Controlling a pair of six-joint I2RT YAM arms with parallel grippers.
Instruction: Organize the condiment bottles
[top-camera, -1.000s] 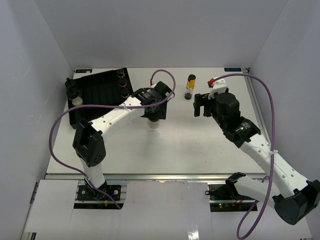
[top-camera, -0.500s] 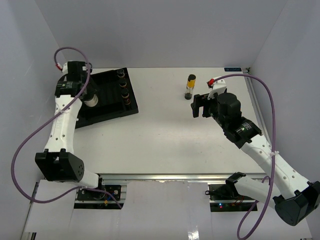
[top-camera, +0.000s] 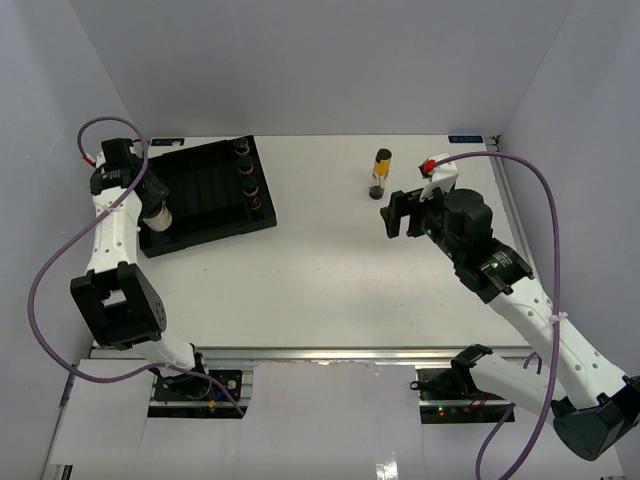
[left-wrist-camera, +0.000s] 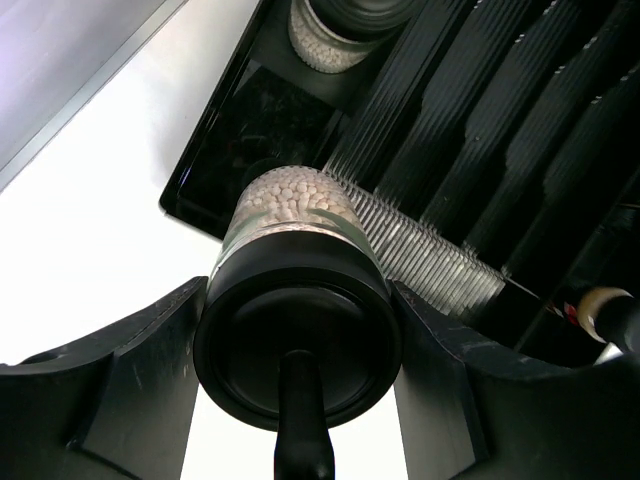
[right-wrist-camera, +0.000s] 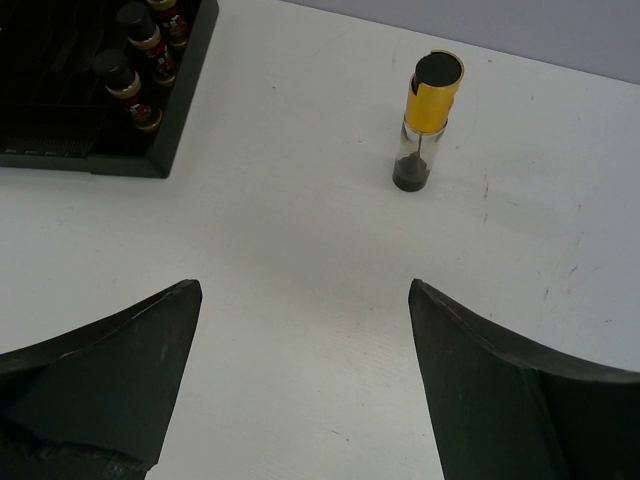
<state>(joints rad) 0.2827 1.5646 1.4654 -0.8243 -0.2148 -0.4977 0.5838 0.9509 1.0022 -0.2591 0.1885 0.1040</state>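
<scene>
White surface (top-camera: 330, 280) holds the black tray (top-camera: 205, 190), where the left fingers (left-wrist-camera: 130, 370) clamp a pale-filled jar (left-wrist-camera: 290, 215), likely light and slick, at its cap. Empty, the right fingers (right-wrist-camera: 90, 370) gape before the slim, tippy-looking bottle (right-wrist-camera: 425, 120).

White table (top-camera: 320, 270) between pale grey walls (top-camera: 300, 60)

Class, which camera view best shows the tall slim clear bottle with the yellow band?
The right wrist view: the tall slim bottle stands upright on the white table, yellow band, black cap and dark contents plain. The top external view shows it small, from above; the left wrist view misses it.
</scene>
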